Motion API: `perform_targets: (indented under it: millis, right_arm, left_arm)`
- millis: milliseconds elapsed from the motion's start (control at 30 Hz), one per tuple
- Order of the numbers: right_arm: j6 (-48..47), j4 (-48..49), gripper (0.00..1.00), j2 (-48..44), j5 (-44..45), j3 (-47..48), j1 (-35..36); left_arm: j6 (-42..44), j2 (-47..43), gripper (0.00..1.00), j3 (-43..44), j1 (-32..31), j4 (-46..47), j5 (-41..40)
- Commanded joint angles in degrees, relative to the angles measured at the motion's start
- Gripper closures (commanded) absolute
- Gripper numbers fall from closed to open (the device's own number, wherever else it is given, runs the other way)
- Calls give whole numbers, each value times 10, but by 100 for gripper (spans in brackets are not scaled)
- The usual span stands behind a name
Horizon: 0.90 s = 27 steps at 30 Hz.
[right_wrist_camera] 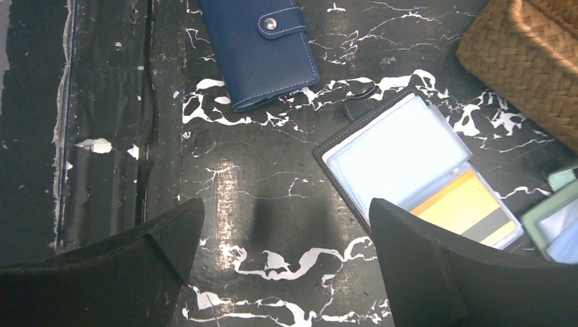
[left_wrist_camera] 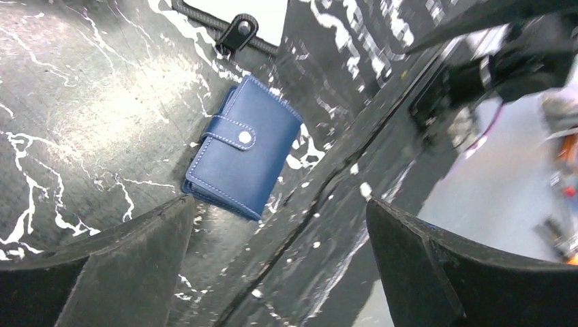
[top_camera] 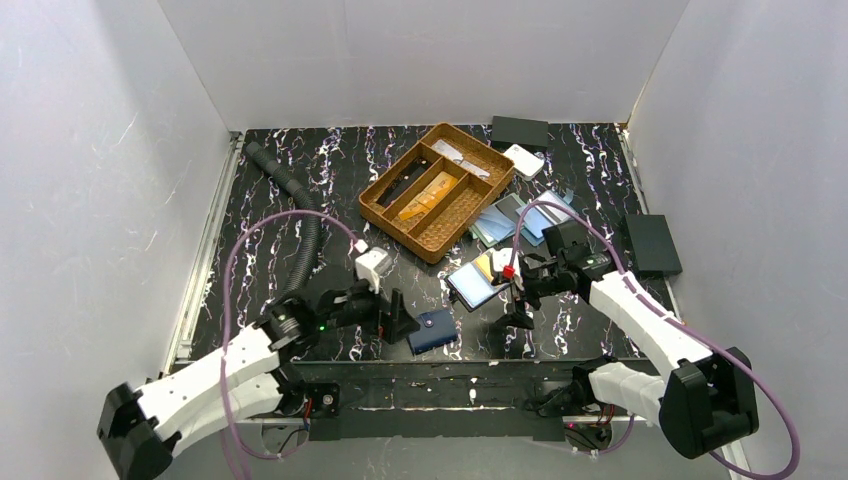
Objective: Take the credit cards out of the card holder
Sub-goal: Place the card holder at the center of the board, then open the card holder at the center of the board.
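Left fingers [left_wrist_camera: 102, 272] and right fingers [right_wrist_camera: 436, 272] gape empty; a credit card [right_wrist_camera: 463, 208] sits in the opened card holder [right_wrist_camera: 395, 146], unremoved.

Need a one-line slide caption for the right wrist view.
Right gripper, jaws open, beside the open card holder showing a yellow-orange credit card; closed blue wallet beyond.
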Motion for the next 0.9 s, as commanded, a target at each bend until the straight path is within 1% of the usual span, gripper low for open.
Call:
perform_targets:
  millis: [0, 100, 200, 267, 333, 567, 733, 867]
  right_arm:
    - [31, 74, 0, -6, -14, -35, 7]
    - [33, 76, 0, -9, -8, -38, 6]
    - [32, 75, 0, -16, -10, -45, 4]
    - [31, 74, 0, -20, -12, -50, 1]
    - [30, 74, 0, -23, -12, -50, -3]
    - [25, 65, 0, -32, -15, -49, -20]
    - [21, 58, 0, -35, -18, -49, -24]
    - [20, 56, 0, -34, -18, -48, -25]
  left_arm:
    - [163, 114, 6, 41, -6, 33, 51]
    - [255, 199, 10, 85, -31, 22, 22]
    - [354, 256, 10, 97, -73, 36, -39]
    - [400, 274, 11, 90, -88, 65, -69]
    - [425, 287, 11, 81, -101, 98, -86]
    - [435, 336, 19, 96, -113, 107, -103]
    - [412, 377, 28, 107, -114, 107, -105]
    - [385, 403, 34, 115, -121, 108, -137]
